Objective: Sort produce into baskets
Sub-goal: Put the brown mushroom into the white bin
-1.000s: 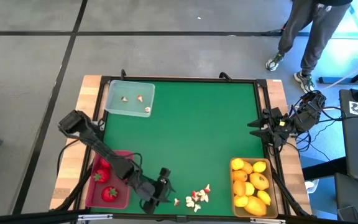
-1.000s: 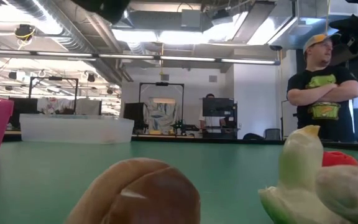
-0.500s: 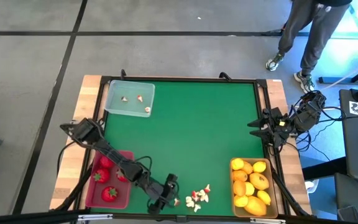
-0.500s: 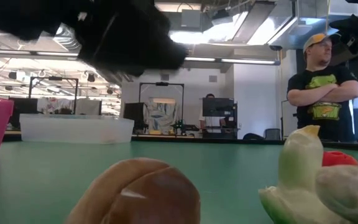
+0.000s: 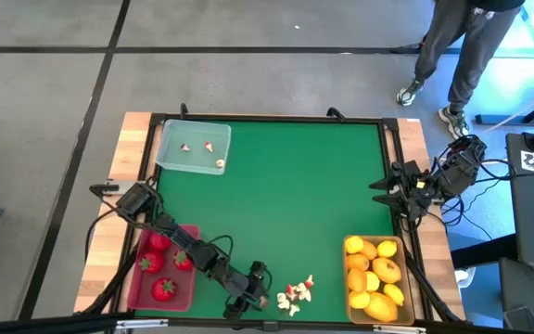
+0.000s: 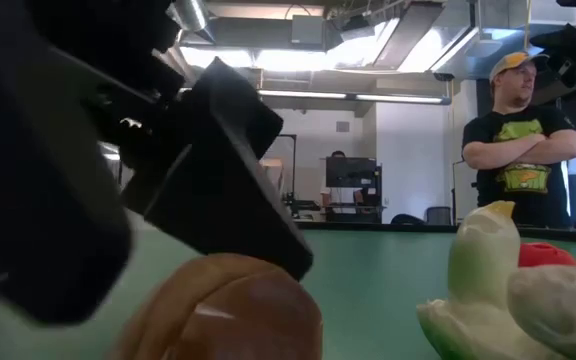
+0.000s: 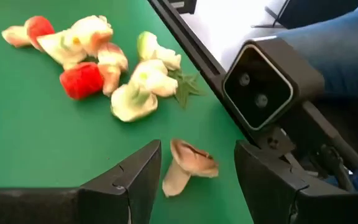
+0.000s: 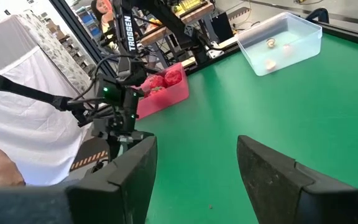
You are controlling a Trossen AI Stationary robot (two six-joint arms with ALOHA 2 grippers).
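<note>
My left hand hangs open astride a mushroom by the tabletop's near edge. Looks light, stiff and slick; I'd pinch the cap. Right hand waits open.

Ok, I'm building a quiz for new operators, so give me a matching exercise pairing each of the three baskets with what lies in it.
Things:
1. pinkish-red basket
2. tan-yellow basket
3. clear basket

Contents:
A. a few tiny bits
B. red strawberries
C. yellow and orange fruits

Pairs: 1-B, 2-C, 3-A
</note>
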